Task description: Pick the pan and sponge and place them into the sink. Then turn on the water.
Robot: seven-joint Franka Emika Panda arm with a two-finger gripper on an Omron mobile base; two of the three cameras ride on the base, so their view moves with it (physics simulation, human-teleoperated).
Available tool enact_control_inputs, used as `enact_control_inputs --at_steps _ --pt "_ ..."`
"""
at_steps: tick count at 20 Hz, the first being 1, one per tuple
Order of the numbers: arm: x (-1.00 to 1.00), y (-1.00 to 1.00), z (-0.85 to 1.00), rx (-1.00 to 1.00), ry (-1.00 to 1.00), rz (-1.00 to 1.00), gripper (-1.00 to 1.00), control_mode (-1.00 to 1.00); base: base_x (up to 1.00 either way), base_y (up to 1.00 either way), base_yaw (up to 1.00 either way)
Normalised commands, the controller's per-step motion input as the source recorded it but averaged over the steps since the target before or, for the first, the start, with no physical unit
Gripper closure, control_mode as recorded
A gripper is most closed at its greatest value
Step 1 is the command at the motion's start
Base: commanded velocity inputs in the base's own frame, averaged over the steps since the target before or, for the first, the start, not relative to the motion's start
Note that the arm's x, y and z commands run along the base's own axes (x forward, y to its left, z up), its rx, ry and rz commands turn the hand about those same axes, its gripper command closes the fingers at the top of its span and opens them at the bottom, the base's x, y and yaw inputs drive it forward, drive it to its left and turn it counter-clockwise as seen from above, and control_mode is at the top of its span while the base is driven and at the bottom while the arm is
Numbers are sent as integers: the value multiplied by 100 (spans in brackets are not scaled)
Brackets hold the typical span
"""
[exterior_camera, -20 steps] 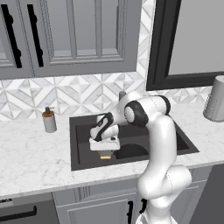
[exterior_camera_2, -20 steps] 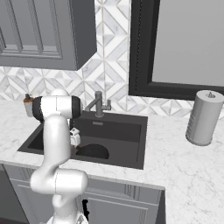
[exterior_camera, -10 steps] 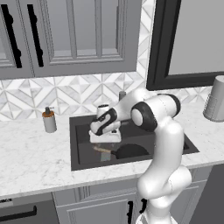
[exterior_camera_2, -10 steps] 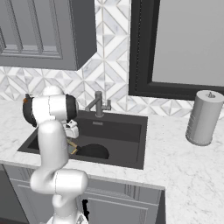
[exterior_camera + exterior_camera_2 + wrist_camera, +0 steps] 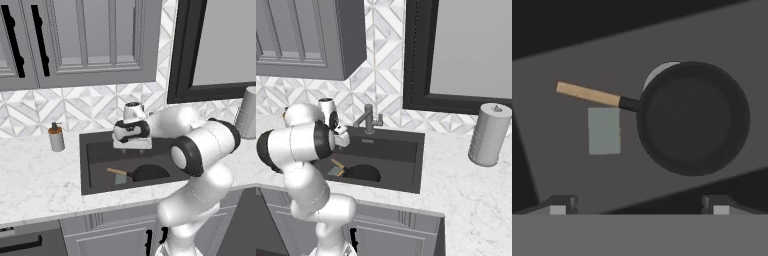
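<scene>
In the sink [image 5: 572,175] the pan [image 5: 693,118] lies over the drain [image 5: 660,71], its wooden handle just above the sponge [image 5: 604,130], with both fingers [image 5: 558,206] spread wide below.

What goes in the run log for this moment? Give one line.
pan: in sink, over drain | sponge: in sink, under pan handle | gripper: open, empty, above sink | faucet: no water | next: turn on water

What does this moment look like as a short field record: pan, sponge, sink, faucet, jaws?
pan: lying flat in the sink, partly over the drain, wooden handle pointing away from the bowl
sponge: flat on the sink floor, just under the pan handle
sink: holds both items
faucet: no water stream visible
gripper: above the sink, jaws open, holding nothing
remaining: turn on the water
</scene>
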Motion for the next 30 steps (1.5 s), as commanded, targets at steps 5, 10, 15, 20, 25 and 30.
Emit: enact_control_inputs --at_steps 5,10,15,20,25,30 --pt "-26 -25 98 0 -4 0 -100 -100 0 0 0" --pt "-28 -24 52 0 -1 0 -100 -100 0 0 0" --pt "0 -69 4 17 0 0 -100 -100 0 0 0" --pt "0 -86 0 24 0 6 -100 -100 0 0 0" --pt "1 -77 0 20 1 8 -100 -100 0 0 0" --pt "0 -11 0 2 0 1 -100 -100 0 0 0"
